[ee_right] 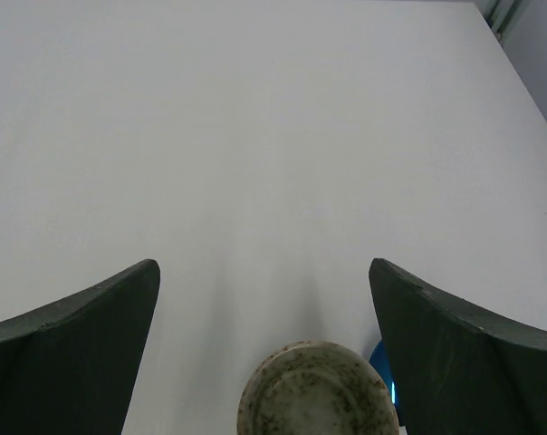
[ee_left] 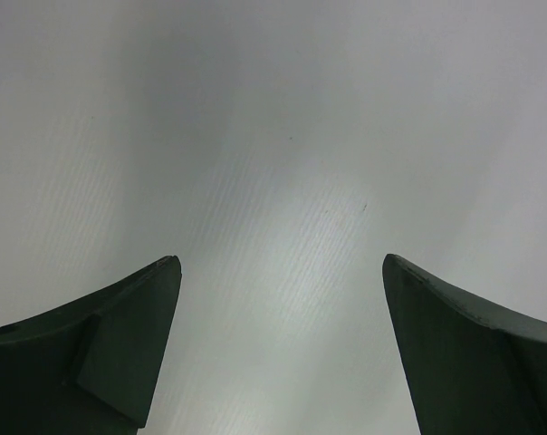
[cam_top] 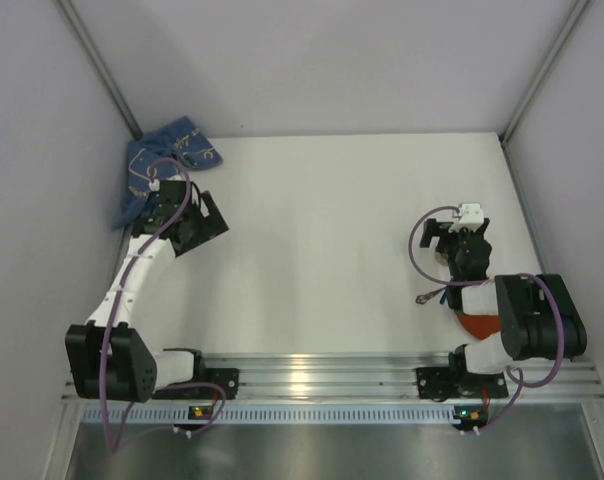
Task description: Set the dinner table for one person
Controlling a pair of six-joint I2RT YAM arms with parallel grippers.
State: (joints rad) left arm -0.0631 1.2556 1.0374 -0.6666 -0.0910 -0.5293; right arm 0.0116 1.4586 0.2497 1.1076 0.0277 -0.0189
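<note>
Your left gripper (ee_left: 281,265) gapes wide near the table (cam_top: 322,220) far-left corner; right gripper (ee_right: 264,265), also spread, hangs above a speckled cup (ee_right: 317,391).

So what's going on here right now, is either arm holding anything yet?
Nothing is held yet. The left gripper is open, out by the crumpled blue cloth at the far left corner; its camera shows only a blank white surface. The right gripper is open too, over the right side of the dinner table, with a speckled cream round piece low between its wide-apart fingers. A red item lies partly hidden under the right arm.
</note>
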